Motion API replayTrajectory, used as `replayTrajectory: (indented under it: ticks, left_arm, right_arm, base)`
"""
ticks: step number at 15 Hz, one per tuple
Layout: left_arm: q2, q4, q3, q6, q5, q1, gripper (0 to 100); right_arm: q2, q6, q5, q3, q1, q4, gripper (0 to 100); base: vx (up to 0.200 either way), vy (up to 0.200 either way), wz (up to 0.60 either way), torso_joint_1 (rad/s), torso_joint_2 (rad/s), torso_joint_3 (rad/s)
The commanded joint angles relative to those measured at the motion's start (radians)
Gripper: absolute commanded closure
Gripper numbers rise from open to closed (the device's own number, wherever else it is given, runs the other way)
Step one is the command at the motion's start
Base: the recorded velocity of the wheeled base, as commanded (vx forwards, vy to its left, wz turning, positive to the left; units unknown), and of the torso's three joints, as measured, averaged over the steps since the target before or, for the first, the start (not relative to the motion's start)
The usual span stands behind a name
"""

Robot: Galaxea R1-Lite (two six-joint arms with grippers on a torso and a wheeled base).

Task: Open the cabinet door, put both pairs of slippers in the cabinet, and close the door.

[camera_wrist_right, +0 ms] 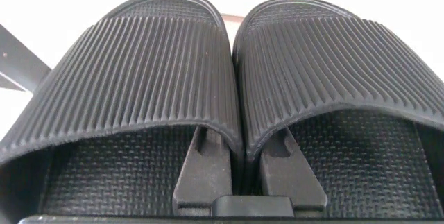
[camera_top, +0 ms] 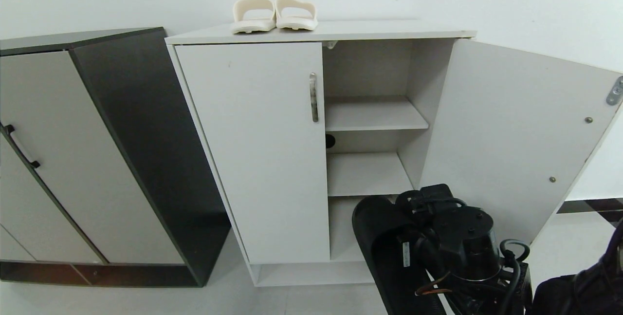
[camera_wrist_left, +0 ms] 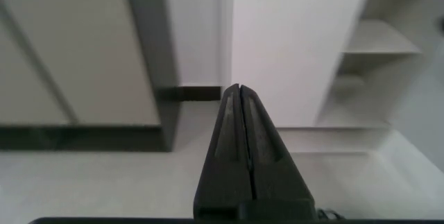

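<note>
A cream pair of slippers point(camera_top: 274, 14) sits side by side on top of the white cabinet point(camera_top: 370, 30). The cabinet's right door point(camera_top: 516, 135) is swung wide open and its left door point(camera_top: 253, 149) is closed. A black pair of slippers point(camera_top: 384, 242) hangs in front of the lowest compartment, held by my right arm. In the right wrist view my right gripper point(camera_wrist_right: 243, 148) is shut on the black slippers point(camera_wrist_right: 152, 64), pinching their two inner walls together under the straps. My left gripper point(camera_wrist_left: 240, 92) is shut on nothing, low and facing the cabinets.
Two bare white shelves point(camera_top: 375, 115) point(camera_top: 367, 174) show inside the open right half. A dark cabinet with grey doors point(camera_top: 121, 149) stands against the white cabinet's left side. Pale floor point(camera_top: 302, 300) lies in front of both.
</note>
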Motion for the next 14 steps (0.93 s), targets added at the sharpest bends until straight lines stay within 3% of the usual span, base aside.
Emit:
replayTrajectory:
  ticks: [1,2,7,8,9,10,11,12,14]
  left_arm:
    - [-0.007,-0.002,0.009,0.011,0.034,-0.108,100]
    - [-0.009,-0.002,0.009,0.000,0.157,-0.108,100]
    - [-0.009,-0.005,0.009,-0.035,0.177,-0.104,100]
    - [-0.032,-0.003,0.009,-0.032,0.177,-0.038,100]
    - [-0.056,-0.005,0.009,-0.030,0.175,0.028,100]
    - [-0.072,-0.002,0.009,-0.026,0.169,-0.009,100]
    - [-0.095,0.000,0.009,-0.020,0.154,-0.010,100]
    - [-0.098,-0.002,0.009,0.003,0.092,-0.010,100]
    - [-0.098,-0.002,0.009,0.008,0.023,-0.010,100]
  right_arm:
    - [0.001,0.003,-0.001,0.013,-0.004,-0.003,100]
    - [0.004,0.003,0.000,0.017,-0.021,-0.005,100]
    - [0.039,-0.015,-0.001,0.002,-0.130,-0.041,100]
    - [0.039,-0.031,-0.003,0.004,-0.138,-0.041,100]
    - [0.039,-0.034,-0.004,0.005,-0.141,-0.041,100]
    - [0.046,-0.037,-0.006,-0.007,-0.150,-0.040,100]
    - [0.056,-0.037,-0.010,-0.007,-0.153,-0.040,100]
    - [0.081,-0.037,-0.021,-0.019,-0.169,-0.041,100]
    - [0.087,-0.031,-0.010,-0.029,-0.161,-0.046,100]
  base:
    - [0.000,0.000,0.00,0.000,0.00,0.000]
    - [0.000,0.000,0.00,0.000,0.00,0.000]
    - [0.000,0.000,0.00,0.000,0.00,0.000]
    - [0.000,0.000,0.00,0.000,0.00,0.000]
    - [0.000,0.000,0.00,0.000,0.00,0.000]
    - [0.000,0.000,0.00,0.000,0.00,0.000]
    - [0.000,0.000,0.00,0.000,0.00,0.000]
    - [0.000,0.000,0.00,0.000,0.00,0.000]
    - [0.000,0.000,0.00,0.000,0.00,0.000]
